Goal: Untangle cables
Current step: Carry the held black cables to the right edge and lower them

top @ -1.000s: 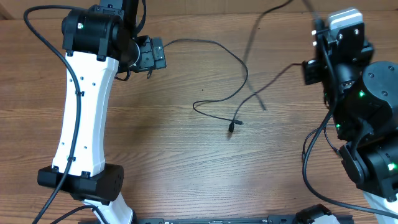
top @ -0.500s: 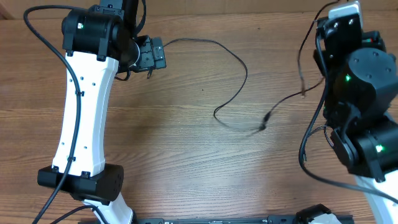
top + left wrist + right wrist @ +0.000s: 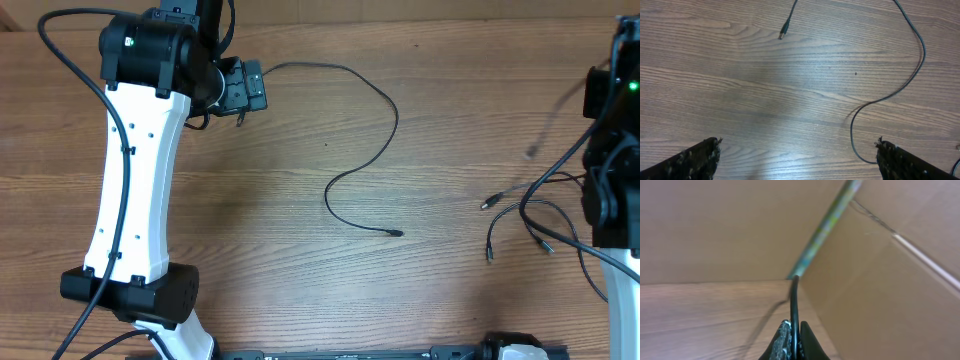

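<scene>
Clamping thin cable [image 3: 795, 297] between fully closed fingers: right gripper [image 3: 794, 330]; cable leads straight out from fingertips. Overhead: loose ends [image 3: 520, 212] at 4 o'clock, beside right arm [image 3: 612, 190]. At 11 o'clock, left gripper [image 3: 799, 146]: fingers spread wide, nothing held. On table [image 3: 450, 310], long cable [image 3: 397, 120] curves from beside left gripper toward centre; plug [image 3: 397, 233] just right of centre, well apart from loose ends.

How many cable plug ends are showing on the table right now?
5 plug ends: one upper left, one mid-table, three clustered at the right edge; more may be hidden there.
</scene>
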